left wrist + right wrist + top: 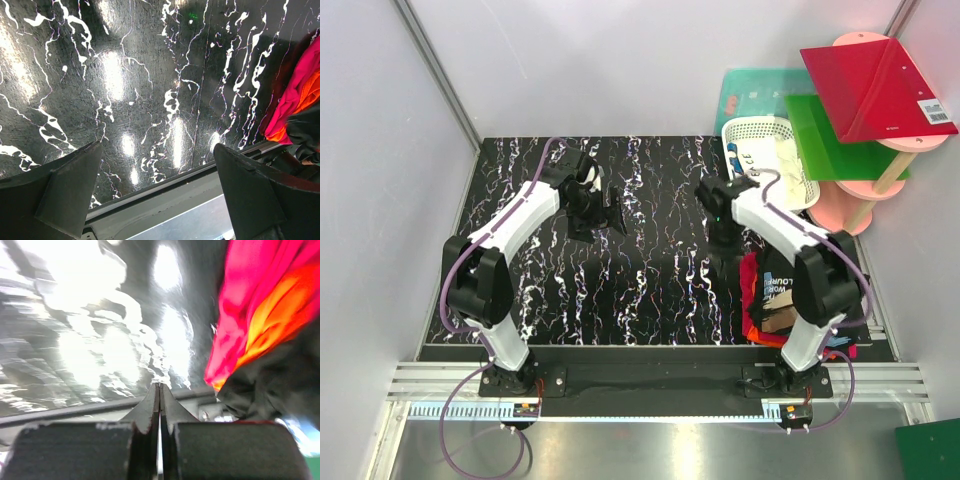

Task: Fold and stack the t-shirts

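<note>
Down at the left wrist: the left gripper (156,150) hangs with its jaws spread wide, one dark finger (60,192) at lower left, the other at lower right, and nothing between them. Beneath lies the desk (125,75), glossy black with white veins and bright patches of glare. Over at the right edge the t-shirts (292,100) bunch up. There's a pinkish-red fold, an orange one (311,92) showing beside it, and black cloth (305,127) just below, all clear of the fingers. Along the bottom runs the desk's grey edge strip (165,192).
</note>
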`<state>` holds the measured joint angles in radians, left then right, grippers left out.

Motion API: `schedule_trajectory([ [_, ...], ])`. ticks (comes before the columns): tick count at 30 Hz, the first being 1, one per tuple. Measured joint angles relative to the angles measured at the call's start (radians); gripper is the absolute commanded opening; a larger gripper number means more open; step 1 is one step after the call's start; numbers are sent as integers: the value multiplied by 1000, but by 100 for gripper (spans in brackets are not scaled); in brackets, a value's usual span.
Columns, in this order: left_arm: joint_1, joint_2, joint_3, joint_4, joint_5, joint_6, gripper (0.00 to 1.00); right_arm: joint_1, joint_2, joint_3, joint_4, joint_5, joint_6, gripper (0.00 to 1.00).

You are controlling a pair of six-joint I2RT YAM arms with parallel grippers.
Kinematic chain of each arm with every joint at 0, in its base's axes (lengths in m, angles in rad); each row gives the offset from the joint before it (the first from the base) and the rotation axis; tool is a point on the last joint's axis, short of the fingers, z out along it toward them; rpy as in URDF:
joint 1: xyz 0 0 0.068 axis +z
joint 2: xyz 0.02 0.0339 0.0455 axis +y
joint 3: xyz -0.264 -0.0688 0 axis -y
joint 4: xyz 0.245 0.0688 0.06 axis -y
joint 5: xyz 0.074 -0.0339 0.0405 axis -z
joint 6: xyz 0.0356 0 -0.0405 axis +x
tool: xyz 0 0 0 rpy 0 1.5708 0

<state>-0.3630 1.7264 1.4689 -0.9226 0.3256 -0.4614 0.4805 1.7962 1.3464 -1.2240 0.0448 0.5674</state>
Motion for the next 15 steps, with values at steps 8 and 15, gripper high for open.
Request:
schedule_trajectory([
  [8, 0, 0, 0, 0, 0, 6, 99, -5, 5, 414, 13, 269, -88, 0],
  [15, 0, -7, 0, 0, 0, 16, 99, -106, 440, 881, -56, 481, -138, 0],
])
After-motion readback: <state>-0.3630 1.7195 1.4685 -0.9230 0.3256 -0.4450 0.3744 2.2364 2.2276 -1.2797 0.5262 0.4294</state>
